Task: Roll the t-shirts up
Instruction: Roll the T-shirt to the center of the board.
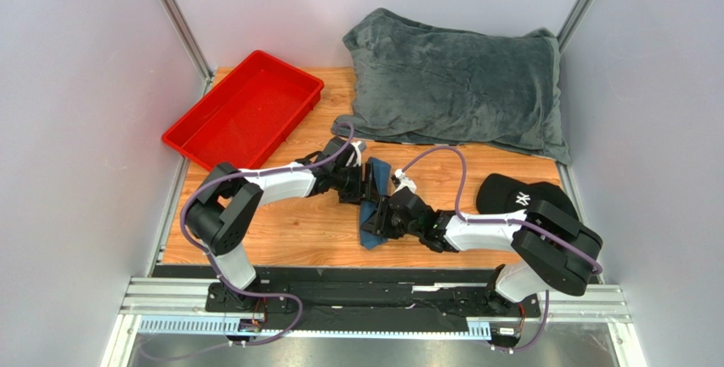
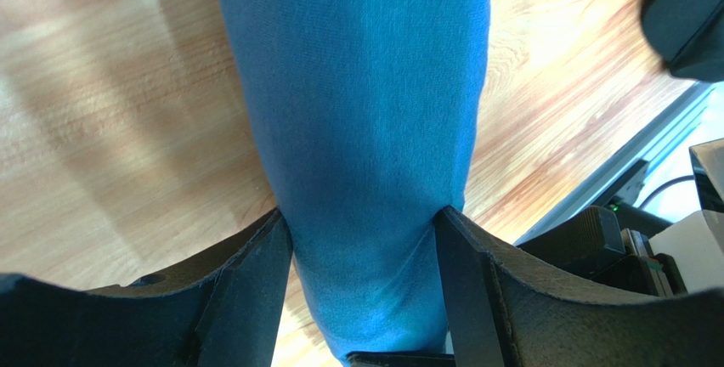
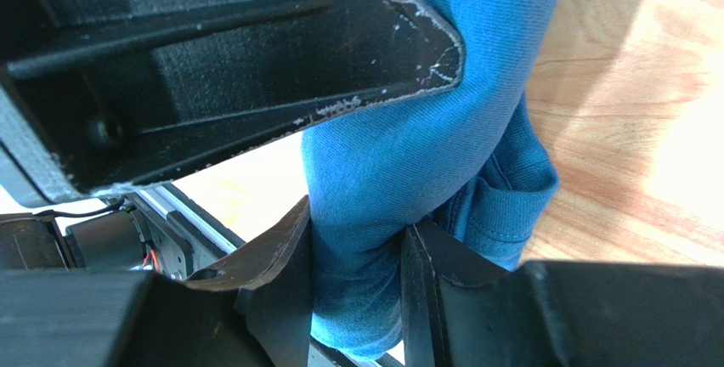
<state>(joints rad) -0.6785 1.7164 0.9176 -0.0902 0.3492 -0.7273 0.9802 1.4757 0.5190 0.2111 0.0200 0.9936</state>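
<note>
Right gripper (image 3: 357, 286): clenched on the bunched blue t-shirt (image 1: 370, 238), at its near end.
Left gripper (image 2: 365, 278): just beyond, closing across the same strip, cloth filling the jaws.
T-shirt: narrow strip on table, near-right of red tray (image 1: 255, 112), long axis near-to-far.
Relation: grippers meet it crosswise from opposite sides; right one closer to its near end.
Judgement: roll likely runs along that axis.

We note red tray (image 1: 246, 116) at far-left corner of wooden table (image 1: 289, 235). We see fuzzy grey blanket (image 1: 459, 82) bunched along far edge, near tray. We spot black cap (image 1: 520, 195), white logo, near right.
</note>
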